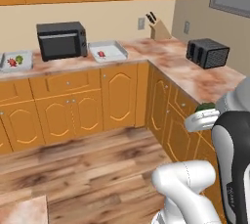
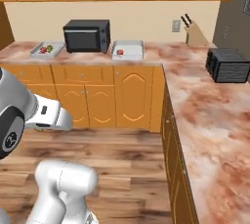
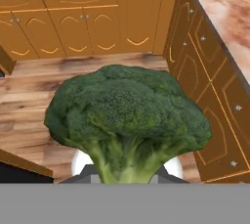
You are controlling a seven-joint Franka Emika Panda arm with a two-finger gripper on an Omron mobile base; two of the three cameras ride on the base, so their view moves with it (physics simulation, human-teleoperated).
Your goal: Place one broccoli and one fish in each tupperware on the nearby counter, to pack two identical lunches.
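Broccoli [image 3: 128, 120] sits right up against the hand camera, stalk down between the jaws, head up. I read the gripper [image 3: 128, 181] as clamped shut on that stalk; fingertips themselves are hidden behind it. From the left base camera I see a bit of green [image 1: 206, 106] peeking over the white wrist, beside the front edge of the counter's [image 1: 205, 78] right-hand run. Below the hand: wood floor [image 3: 29, 115] and orange cabinet doors [image 3: 97, 27]. Along the back run I see two trays: one [image 1: 108, 51] just right of the microwave [image 1: 61, 39] with something red in it, another [image 1: 16, 60] toward the left end holding red and green items. Toaster [image 1: 207, 52] sits on the right run; knife block [image 1: 158, 28] sits in the corner.
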